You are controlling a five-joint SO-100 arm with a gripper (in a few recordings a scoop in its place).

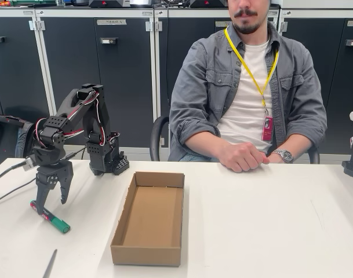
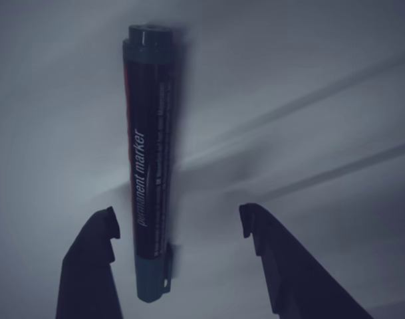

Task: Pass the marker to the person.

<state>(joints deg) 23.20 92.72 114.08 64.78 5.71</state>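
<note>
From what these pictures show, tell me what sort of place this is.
Probably a lab or workshop. Dark labelled storage cabinets line the back wall, a small robot arm stands on a plain white table, and the seated person wears a lanyard with a badge.

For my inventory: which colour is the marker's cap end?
Green, clearest in the fixed view: marker under the gripper.
</note>
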